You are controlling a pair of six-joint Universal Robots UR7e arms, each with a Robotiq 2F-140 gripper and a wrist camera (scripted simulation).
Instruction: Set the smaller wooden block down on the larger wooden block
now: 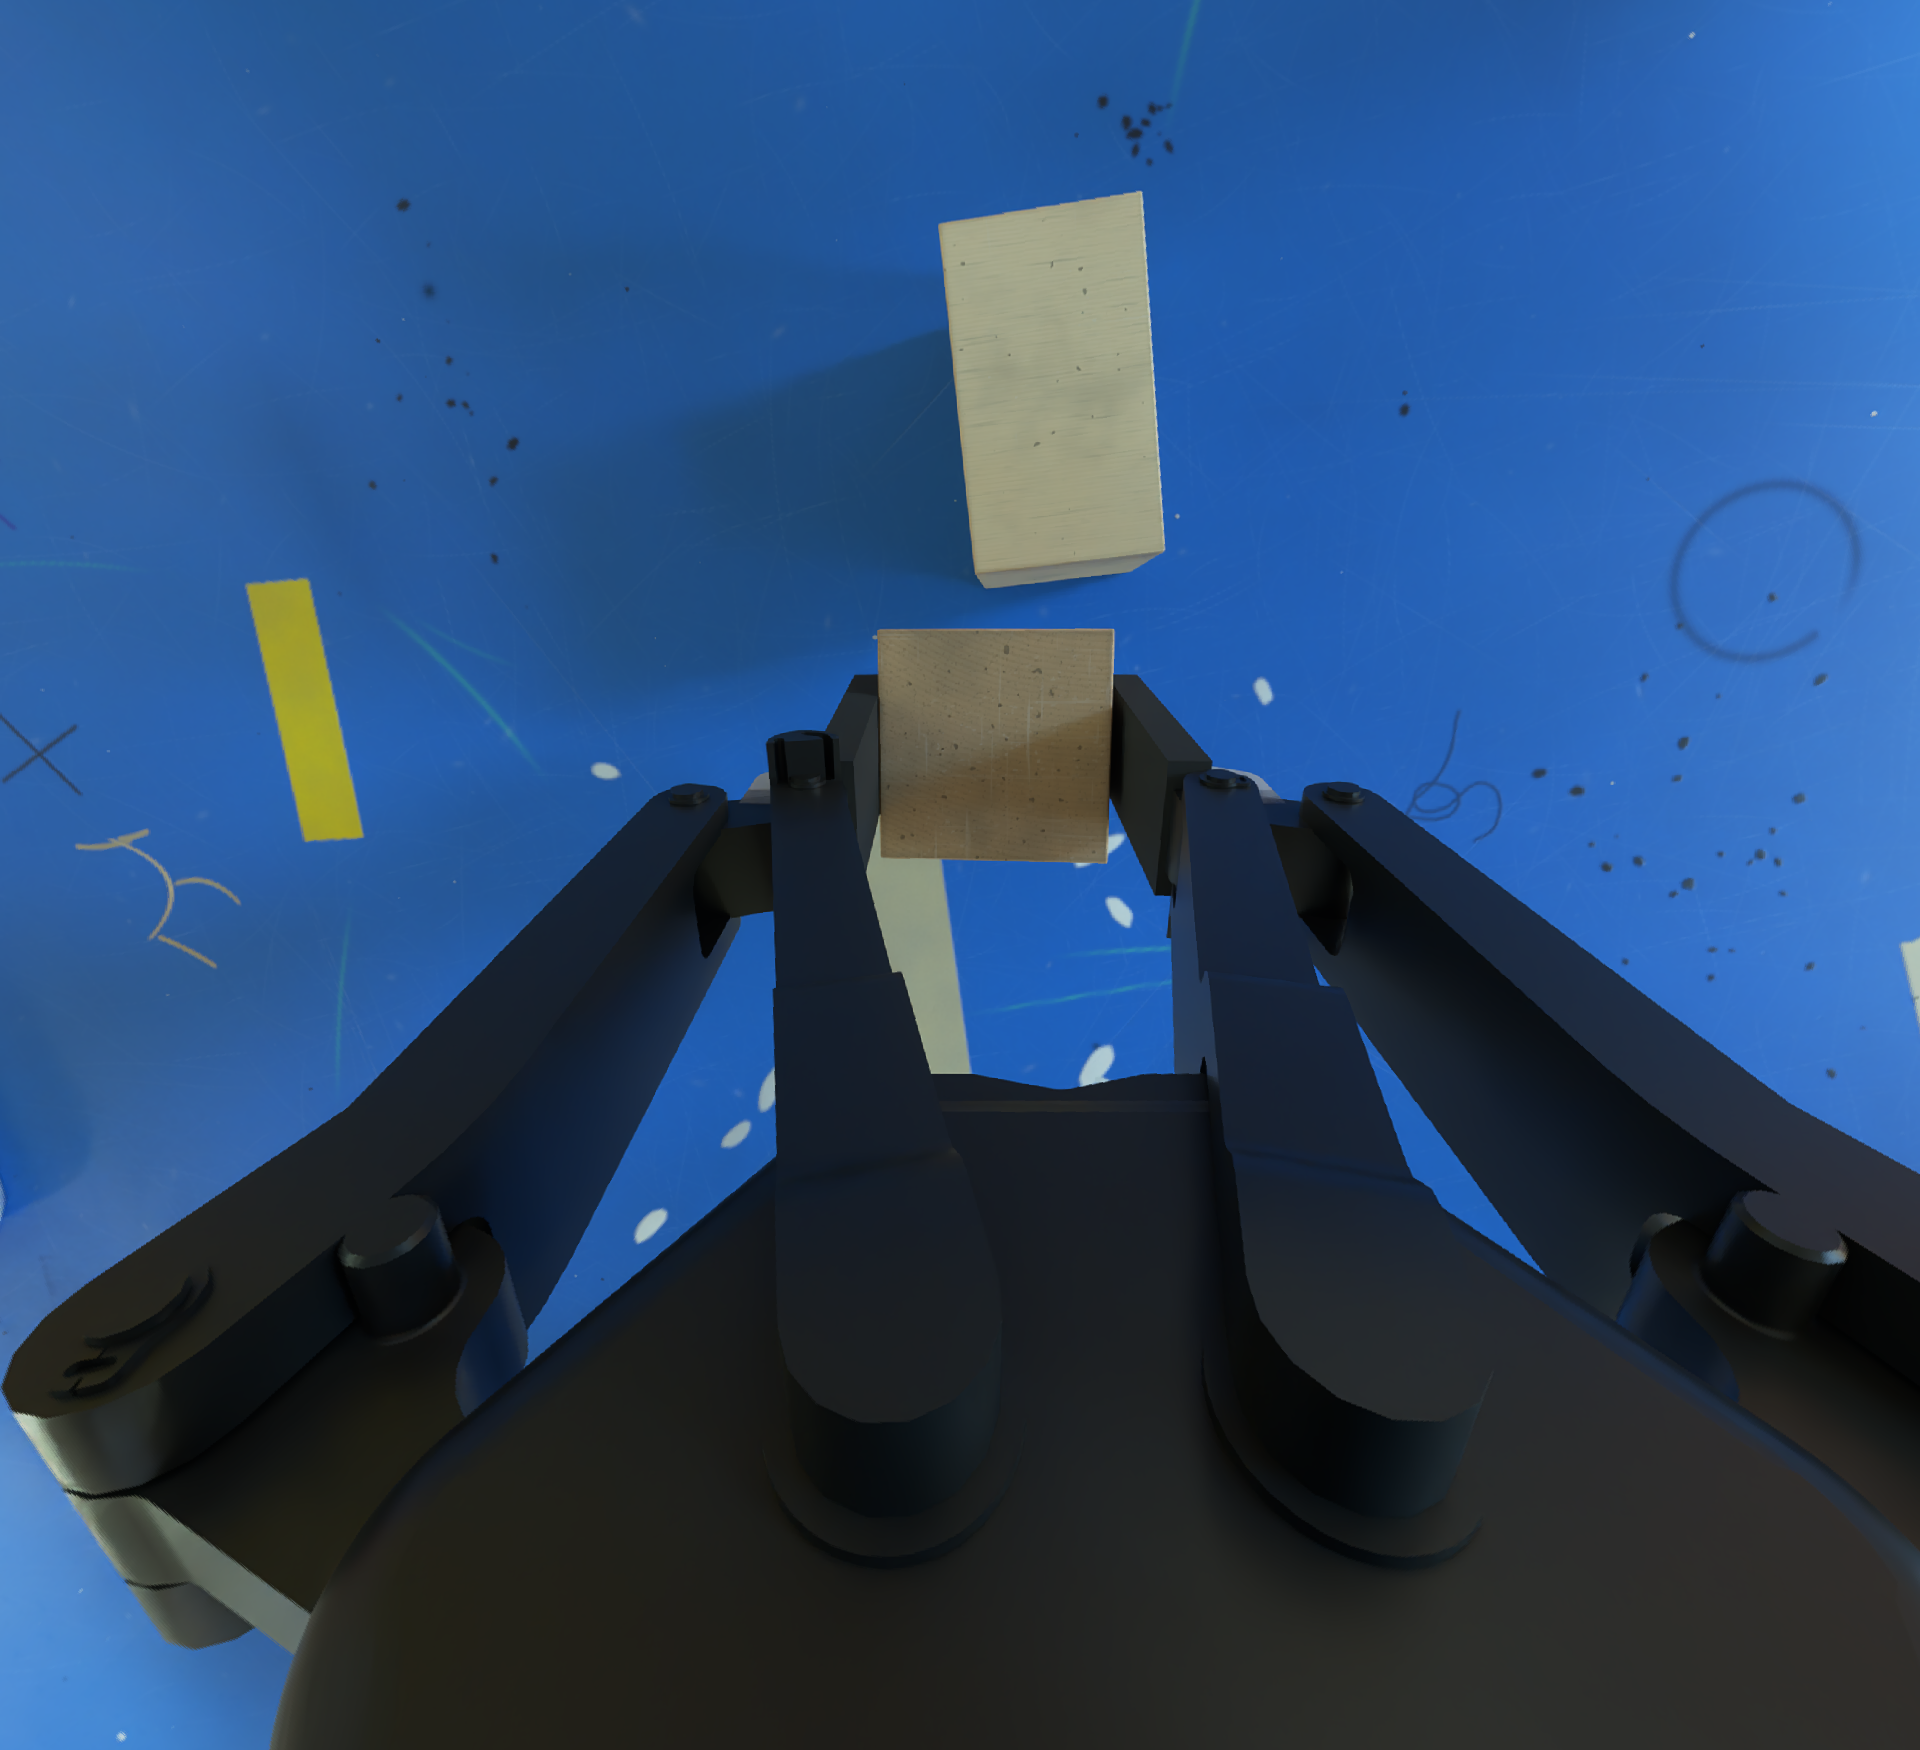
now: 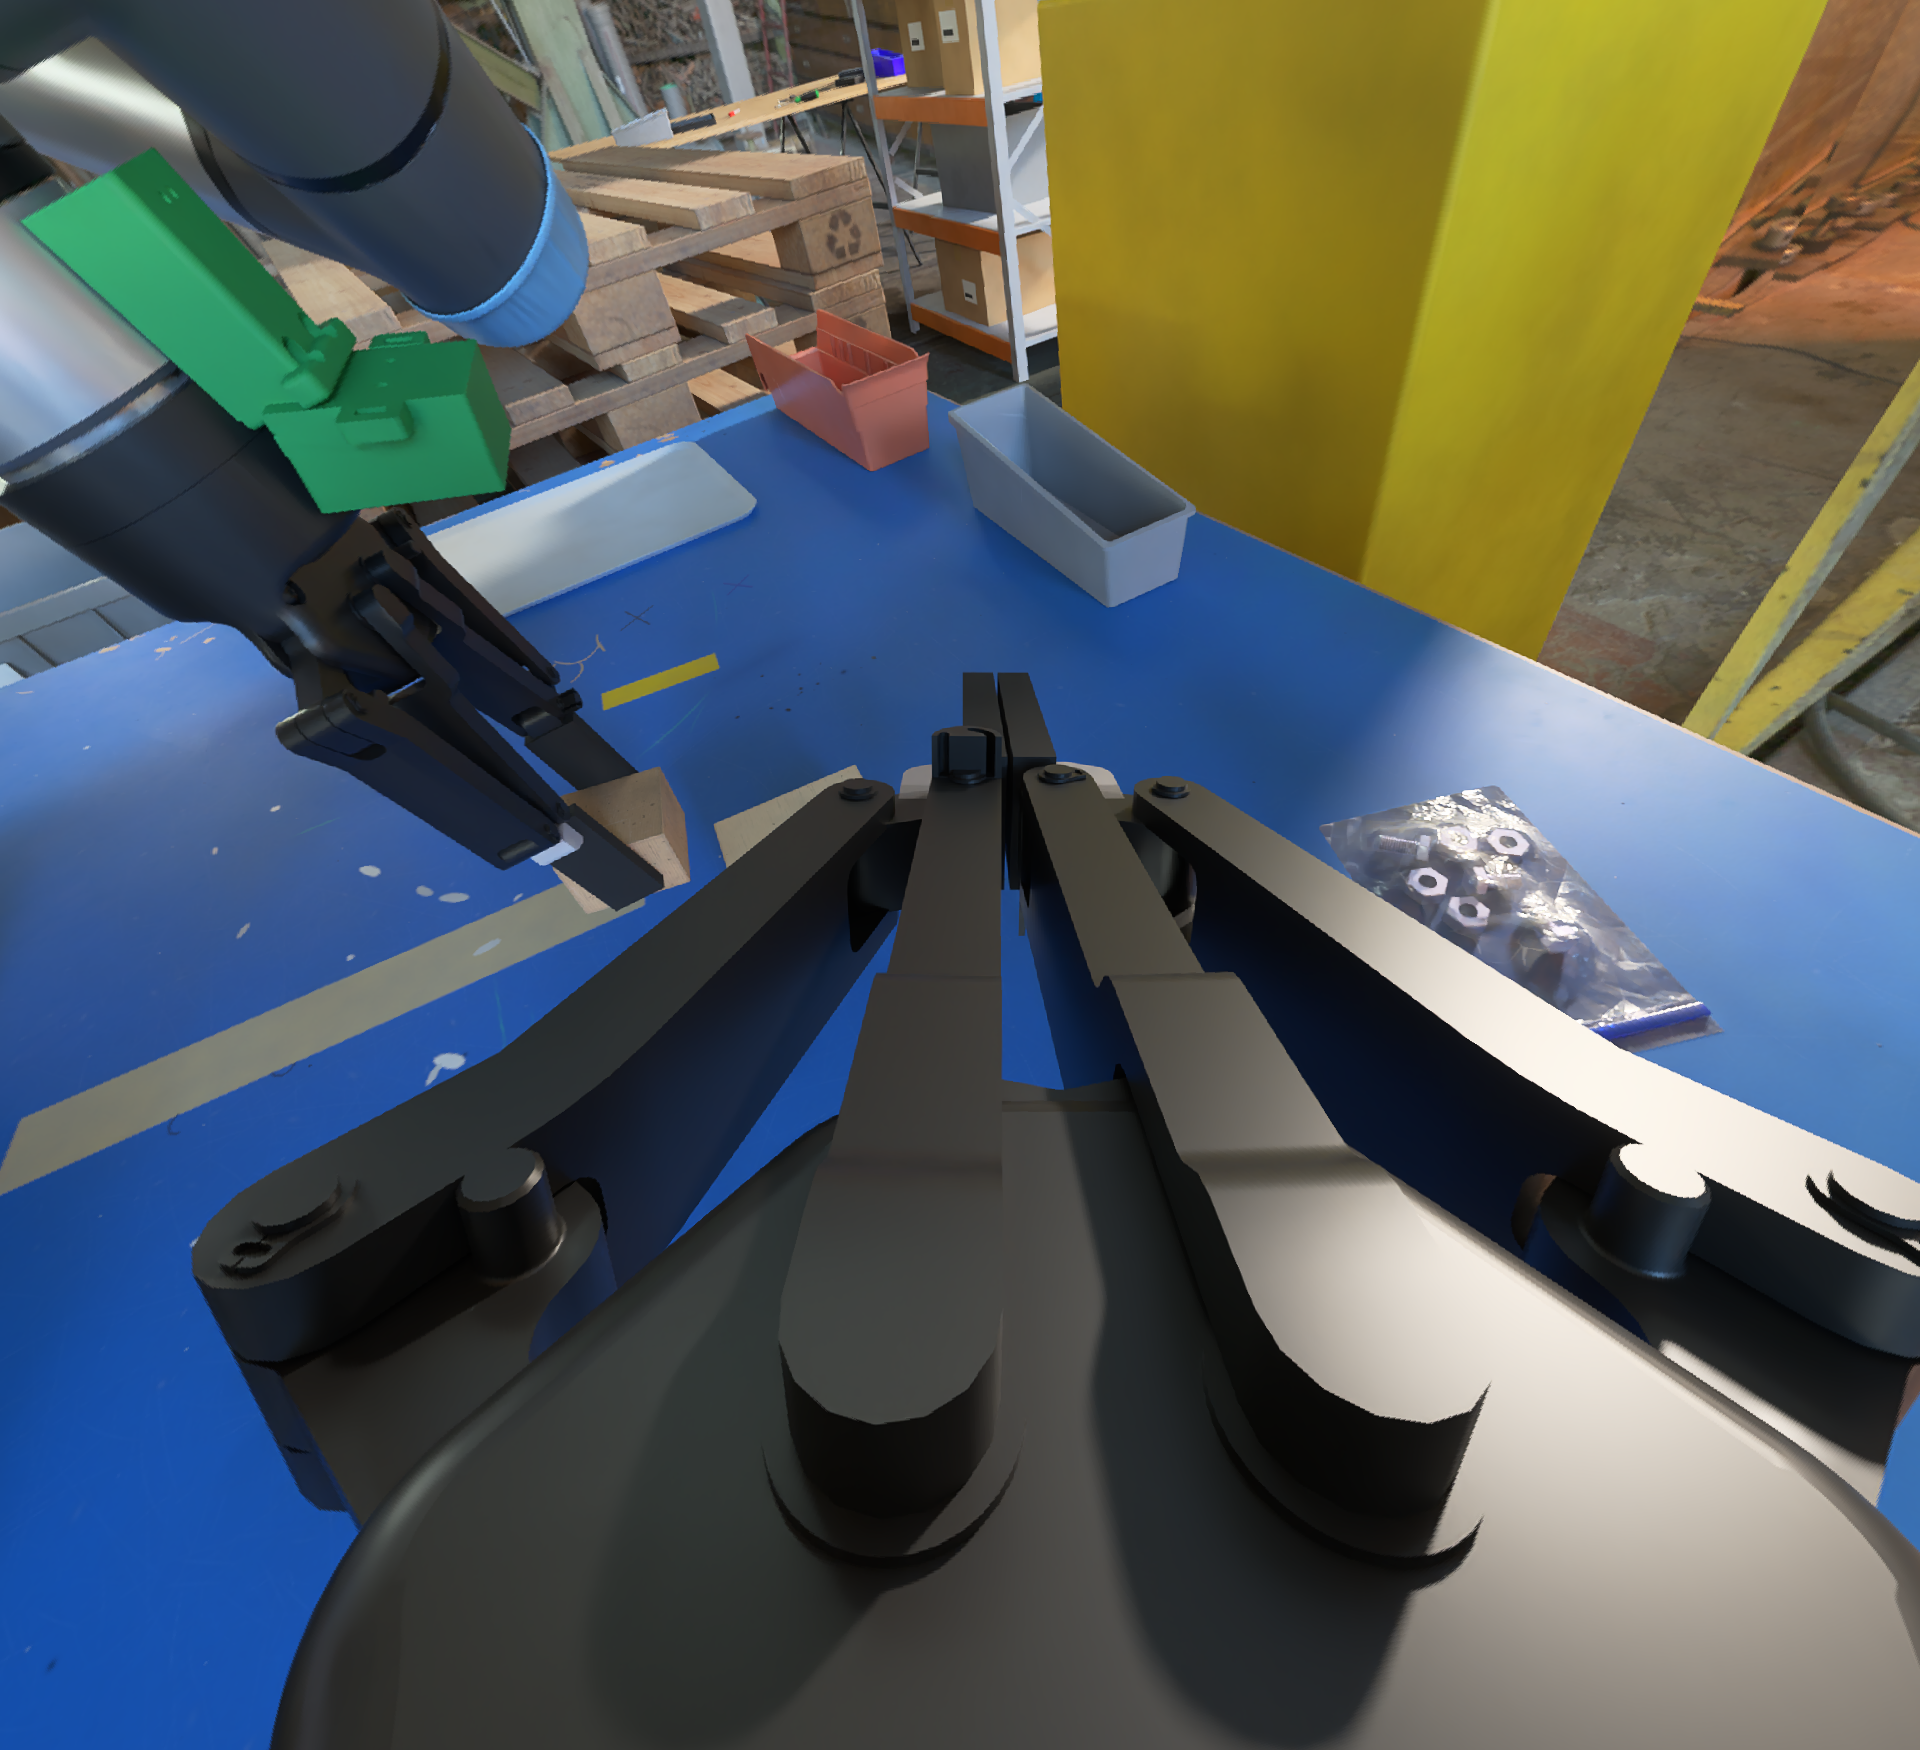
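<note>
L gripper (image 1: 995, 744) has its fingers (image 1: 1143, 734) clamped on the smaller wooden block (image 1: 994, 744), one pad on each side face. Block reads near-square from the L wrist view, no clear long axis, edges squared w/ the fingers; whether it's off the blue desk (image 1: 520, 246) or resting on it, can't tell. Larger wooden block (image 1: 1051, 386) lies flat on the desk just beyond it, apart, pale, long axis running away from the camera w/ a slight tilt to the left at the far end. Gap between the two blocks is bare desk.

Yellow tape strip (image 1: 303, 708) sits well to the left, scribbles and dark specks scattered about. Pale tape strip (image 1: 925, 962) runs under the gripper.

R gripper (image 2: 997, 703) hovers over the desk w/ fingers pressed together, holding nothing. From its view: bag of nuts (image 2: 1507, 900) to the right, grey bin (image 2: 1070, 495) and red bin (image 2: 847, 396) at the far edge, white tray (image 2: 592, 516) left of those, all well apart from the blocks.
</note>
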